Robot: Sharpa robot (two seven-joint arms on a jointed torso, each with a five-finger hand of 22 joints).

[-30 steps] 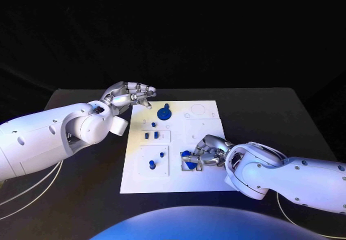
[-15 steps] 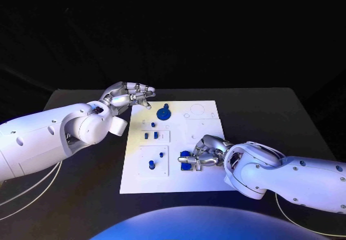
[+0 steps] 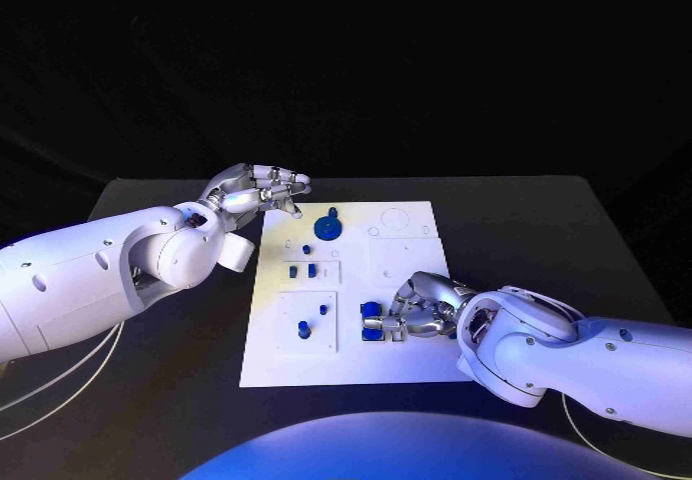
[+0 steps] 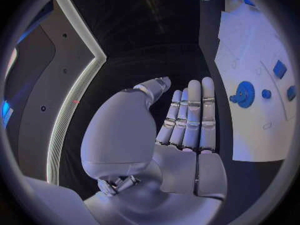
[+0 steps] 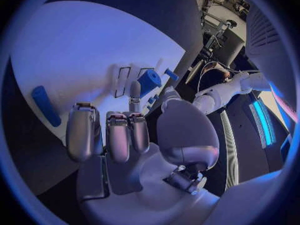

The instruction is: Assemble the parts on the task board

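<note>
Right hand (image 3: 408, 312) is still over the blue part (image 3: 378, 322) at the board's (image 3: 346, 370) lower middle, fingers curled around it — can't tell if it's actually gripped — while the left hand (image 3: 260, 190) stays put, fingers together, holding nothing, so probably seating it.

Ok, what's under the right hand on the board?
Blue parts show at the fingertips of the right hand, on the task board. The palm covers whatever lies beneath it.
</note>
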